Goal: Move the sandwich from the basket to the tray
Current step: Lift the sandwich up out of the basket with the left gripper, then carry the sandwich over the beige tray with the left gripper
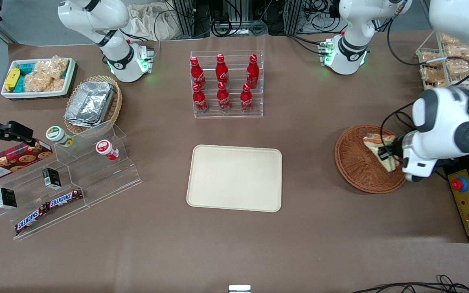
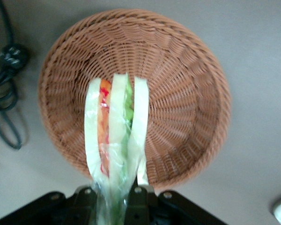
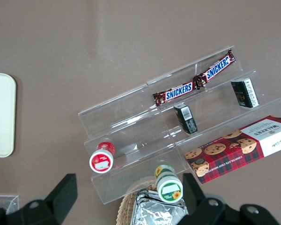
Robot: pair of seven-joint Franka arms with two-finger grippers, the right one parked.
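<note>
The sandwich (image 1: pixel 382 150), a wrapped wedge of pale bread with green, red and orange layers, is held in my left gripper (image 1: pixel 390 156) above the reddish-brown wicker basket (image 1: pixel 356 162) at the working arm's end of the table. In the left wrist view the gripper (image 2: pixel 113 199) is shut on the sandwich (image 2: pixel 114 136), which hangs over the basket (image 2: pixel 178 93); nothing else shows in the basket. The cream-beige tray (image 1: pixel 235 178) lies flat at the table's middle with nothing on it.
A clear rack of red cola bottles (image 1: pixel 223 83) stands farther from the front camera than the tray. A yellow control box (image 1: pixel 468 203) and cables lie beside the basket. A clear stepped shelf (image 1: pixel 67 179) with snacks stands toward the parked arm's end.
</note>
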